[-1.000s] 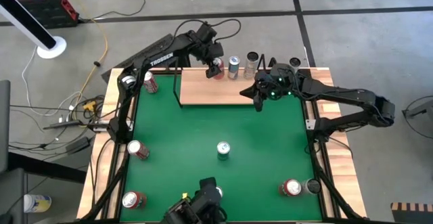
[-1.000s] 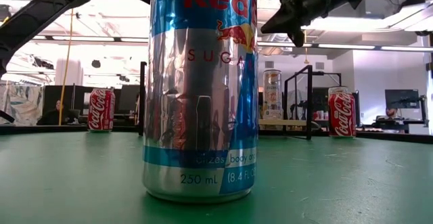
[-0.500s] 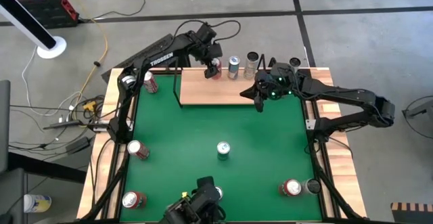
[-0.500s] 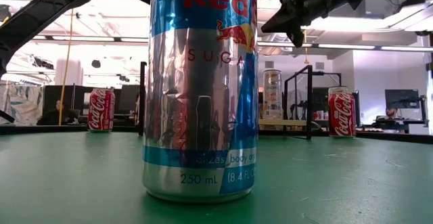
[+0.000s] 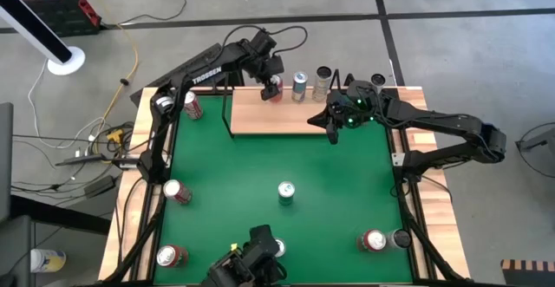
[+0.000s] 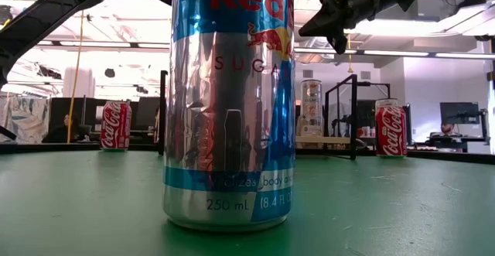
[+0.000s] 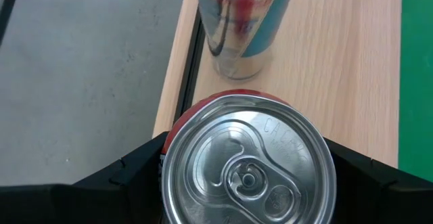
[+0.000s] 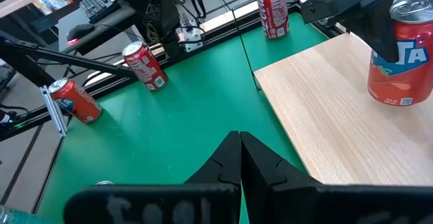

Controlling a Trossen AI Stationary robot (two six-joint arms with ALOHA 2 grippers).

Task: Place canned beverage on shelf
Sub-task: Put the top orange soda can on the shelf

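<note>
Red toolbox (image 5: 52, 5) (probably), white fan base (image 5: 65, 60).

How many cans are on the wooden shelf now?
3, along the shelf's back edge: a red can in the left gripper, a silver can beside it, a third can further right. The right arm may hide more.

Overhead, table-level, 2 wrist views.
</note>
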